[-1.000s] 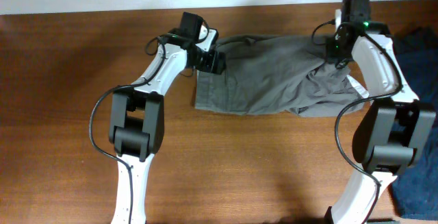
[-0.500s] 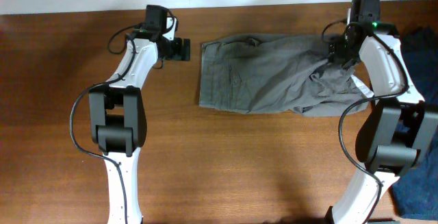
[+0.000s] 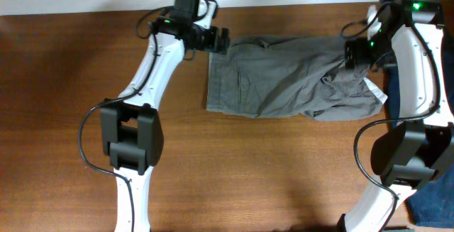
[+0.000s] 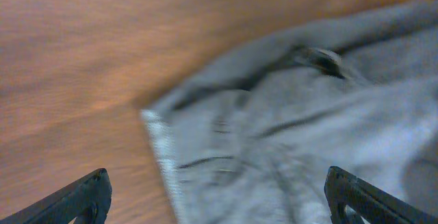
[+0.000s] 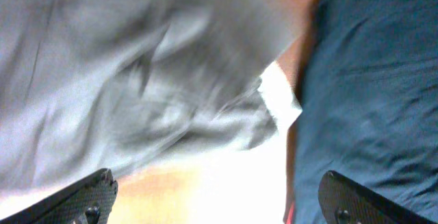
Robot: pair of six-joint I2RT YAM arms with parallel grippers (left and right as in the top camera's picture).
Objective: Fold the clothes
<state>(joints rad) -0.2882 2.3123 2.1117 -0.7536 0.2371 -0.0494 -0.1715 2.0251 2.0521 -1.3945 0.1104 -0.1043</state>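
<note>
Left gripper (image 3: pixel 220 40) spread wide, empty, at the far-left corner of the grey shorts (image 3: pixel 277 79). Right gripper (image 3: pixel 357 53) equally wide over their bunched right end. The shorts lie across the table's (image 3: pixel 269 168) far side, beside a navy garment (image 5: pixel 373 80). Advisable: pinch grey cloth only and flatten the bunching before folding.

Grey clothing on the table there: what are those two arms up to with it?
It is a folding job. A soft mid-grey cotton garment lies on the brown wooden table, its left part flat and its right end bunched. The left claw is open at the garment's far left corner, and the right claw is open over the bunched end. Neither holds anything.
</note>
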